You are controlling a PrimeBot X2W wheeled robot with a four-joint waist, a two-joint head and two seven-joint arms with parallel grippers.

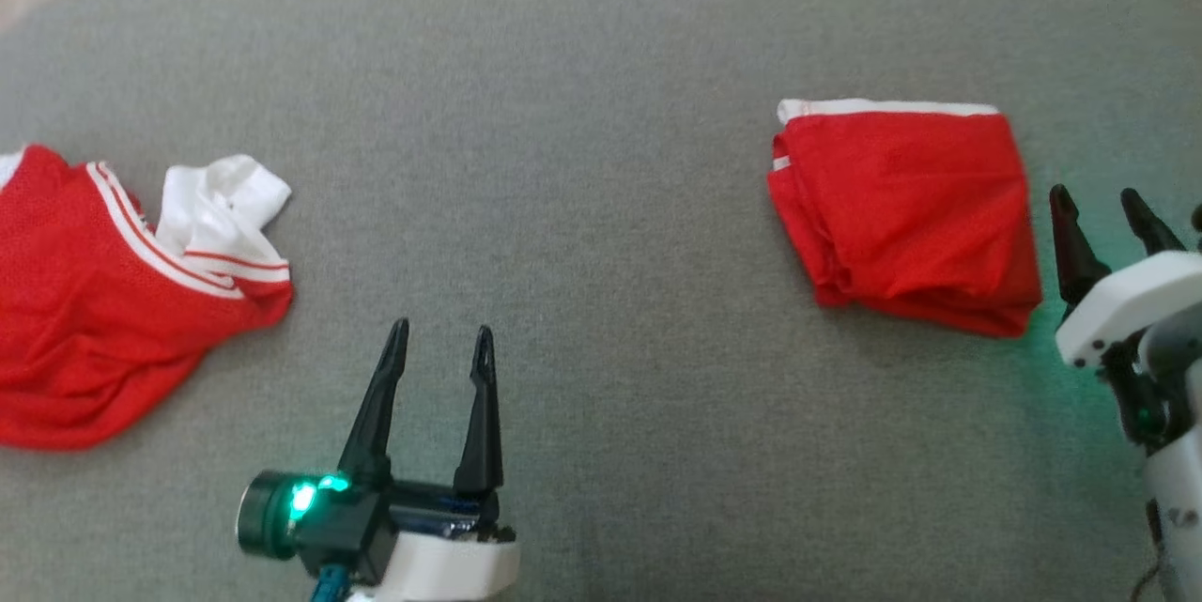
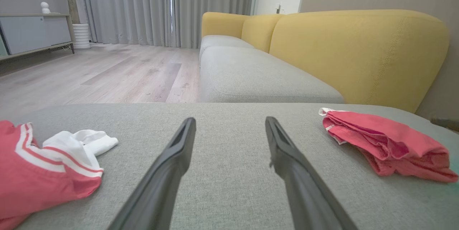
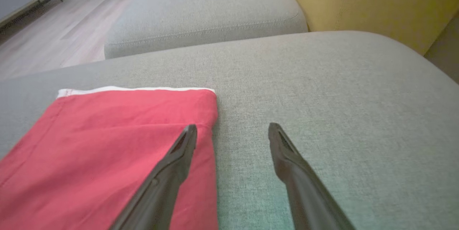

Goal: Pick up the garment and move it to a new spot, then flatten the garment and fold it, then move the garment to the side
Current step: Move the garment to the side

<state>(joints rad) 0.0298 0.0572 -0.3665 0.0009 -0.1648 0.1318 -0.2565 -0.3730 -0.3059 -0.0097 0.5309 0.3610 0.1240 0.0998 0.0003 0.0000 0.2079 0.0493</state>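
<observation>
The wide grey woven-fabric cushion (image 1: 601,236) carries two pieces of clothing, and the main hazard is confusing them. A crumpled red mesh garment with white striped trim (image 1: 103,301) lies bunched at the cushion's left edge, partly running out of the head view. A folded red cloth garment with a white hem (image 1: 906,217) sits as a neat rectangle near the right edge and looks finished. The left gripper (image 1: 441,334) hovers over bare cushion towards the front edge, between the two pieces, its jaws spread and empty. The right gripper (image 1: 1094,200) stands just beside the folded piece's right side, likewise spread wide with nothing in it. In the right wrist view one of its fingers overlaps the folded edge, so a careless sweep or closing there would likely snag the top layer and undo the fold. On the crumpled piece, a pinch on the loose white flap alone could lift a single layer and leave the rest dragging and twisting. Lying so near the left edge, it could also slide off.
</observation>
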